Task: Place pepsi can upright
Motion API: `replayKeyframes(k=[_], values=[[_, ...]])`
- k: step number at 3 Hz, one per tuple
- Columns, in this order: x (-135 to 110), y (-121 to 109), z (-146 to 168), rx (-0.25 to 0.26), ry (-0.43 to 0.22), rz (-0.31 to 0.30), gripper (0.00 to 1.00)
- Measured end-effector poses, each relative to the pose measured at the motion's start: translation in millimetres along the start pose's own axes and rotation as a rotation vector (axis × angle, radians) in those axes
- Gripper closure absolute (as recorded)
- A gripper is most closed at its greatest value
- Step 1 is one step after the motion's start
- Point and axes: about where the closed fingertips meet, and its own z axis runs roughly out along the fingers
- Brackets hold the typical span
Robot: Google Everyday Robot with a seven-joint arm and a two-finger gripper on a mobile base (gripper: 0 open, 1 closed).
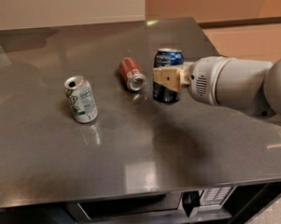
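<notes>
Pepsi can (166, 94): a dark blue metal cylinder with a silver top, upright just right of frame centre, grasped at mid-height by my tan gripper (168, 79). Its lettering is unreadable. To its left, a red can (132, 73) lies sideways and a white-and-green can (81, 99) stands on the glossy grey bench (133, 156).
</notes>
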Motion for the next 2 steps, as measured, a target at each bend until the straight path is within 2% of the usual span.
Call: replayKeyframes(k=[1,2], values=[[-8,3,3,-0.019,0.041,-0.144,1.00],[-21,4,6,-0.025,0.045,-0.239,1.00]])
